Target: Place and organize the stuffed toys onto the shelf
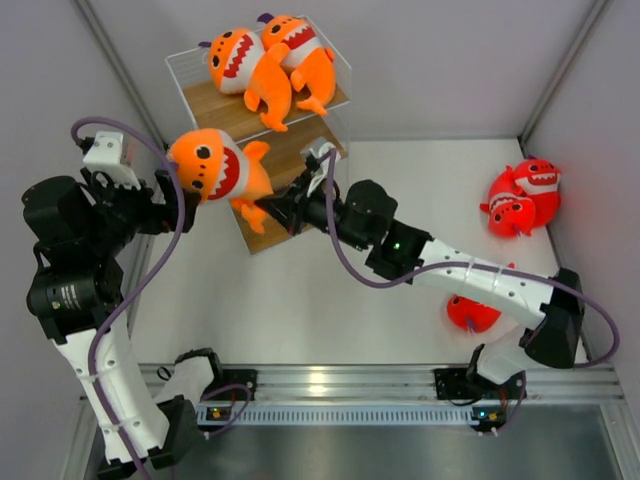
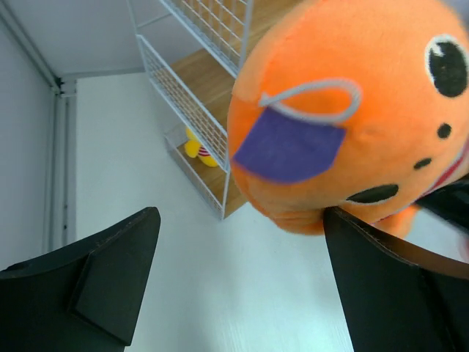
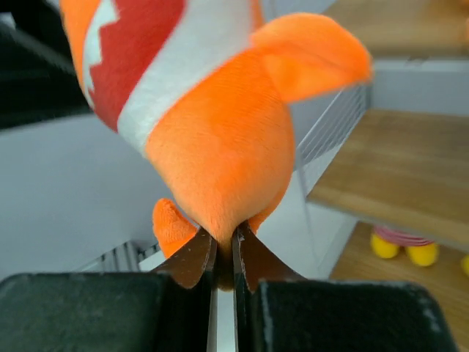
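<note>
Jaws, right gripper [image 3: 223, 246]: closed on the tail end of one orange shark [image 3: 220, 147], whose body rises up the centre of the frame from the fingertips.
Jaws, left gripper [image 2: 240, 220]: spread wide, holding nothing. The same shark's head fills the upper right of that view, its underside meeting the right-hand finger [image 2: 381, 271].
Red shark [image 1: 472, 312]: on the table [image 1: 300, 320], lower right of the overhead view, partly under the right arm.
Red pair [image 1: 515, 215]: touching each other, right edge at mid-height.
Shelf [image 1: 200, 100]: upper centre-left; two orange sharks [image 1: 245, 65] lie side by side on its top board.
Yellow-footed figure [image 2: 199, 149]: bottom tier.
</note>
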Motion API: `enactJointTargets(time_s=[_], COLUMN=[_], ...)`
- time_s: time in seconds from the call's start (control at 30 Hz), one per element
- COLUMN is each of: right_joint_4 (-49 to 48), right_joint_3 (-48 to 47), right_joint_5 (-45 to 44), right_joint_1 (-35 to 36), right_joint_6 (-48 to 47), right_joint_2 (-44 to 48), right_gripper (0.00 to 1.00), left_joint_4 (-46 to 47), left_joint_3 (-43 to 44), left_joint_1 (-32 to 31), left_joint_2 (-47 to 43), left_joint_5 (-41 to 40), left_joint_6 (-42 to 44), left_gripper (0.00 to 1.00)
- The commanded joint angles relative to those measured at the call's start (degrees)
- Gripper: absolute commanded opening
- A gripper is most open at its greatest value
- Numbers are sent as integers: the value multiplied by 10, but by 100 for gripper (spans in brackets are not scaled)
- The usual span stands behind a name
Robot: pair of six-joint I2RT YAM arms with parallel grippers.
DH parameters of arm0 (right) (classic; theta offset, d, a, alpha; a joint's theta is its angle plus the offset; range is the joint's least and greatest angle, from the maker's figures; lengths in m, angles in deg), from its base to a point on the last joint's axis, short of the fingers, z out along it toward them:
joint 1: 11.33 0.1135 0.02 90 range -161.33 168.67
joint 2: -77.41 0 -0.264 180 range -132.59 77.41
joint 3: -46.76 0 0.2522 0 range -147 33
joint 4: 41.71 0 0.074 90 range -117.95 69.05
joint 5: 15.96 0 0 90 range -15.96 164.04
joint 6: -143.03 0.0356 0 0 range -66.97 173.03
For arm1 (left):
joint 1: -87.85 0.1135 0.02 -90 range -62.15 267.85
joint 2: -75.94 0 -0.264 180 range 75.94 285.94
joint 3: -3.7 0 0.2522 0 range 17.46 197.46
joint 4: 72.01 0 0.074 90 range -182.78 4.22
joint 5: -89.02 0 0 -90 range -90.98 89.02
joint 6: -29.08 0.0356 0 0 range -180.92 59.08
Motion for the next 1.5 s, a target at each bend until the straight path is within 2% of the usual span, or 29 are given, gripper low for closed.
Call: enactJointTargets(time_s=[0.0, 0.07, 0.17, 0.2, 0.27, 0.33, 0.37, 0.4, 0.47, 0.57, 1.0, 1.2, 1.47], right_joint_4=[104, 142, 178, 159, 148, 146, 154, 163, 152, 97, 89, 41, 43], right_joint_3=[-167, -225, -334, -412, -431, -514, -552, -630, -682, -689, -690, -685, -684], right_joint_5=[-116, -157, -229, -277, -306, -325, -342, -348, -368, -404, -417, -452, -443], right_joint_1=[6, 6, 5, 5, 5, 5, 6, 5, 6, 6, 5, 5, 5], right_joint_6=[-88, -111, -167, -210, -223, -266, -279, -301, -325, -361, -309, -296, -262], right_joint_2=[33, 13, -51, -89, -119, -158, -207, -233, -274, -312, -373, -388, -407], right_gripper=[0, 0, 0, 0, 0, 0, 0, 0, 0, 0, 0, 0, 0], left_joint_4=[22, 22, 23, 23, 23, 23, 23, 23, 22, 23, 23, 24, 56], left_joint_3=[20, 19, 2, -12, -20, -23, -24, -24, -24, -25, -41, -43, 14], left_joint_1=[1, 1, 1, 1, 1, 1, 0, 0, 0, 0, 0, 0, 0], left_joint_2=[-1, -6, -11, -13, -16, -18, -18, -17, -17, -14, -10, -6, 24], left_joint_5=[-105, -99, -138, -160, -163, -156, -154, -151, -149, -148, -127, -120, -116], left_joint_6=[3, 6, 8, 13, 14, 18, 18, 19, 18, 23, 25, 25, 24], left_gripper=[98, 98, 98, 98, 98, 98, 98, 98, 98, 98, 98, 98, 98])
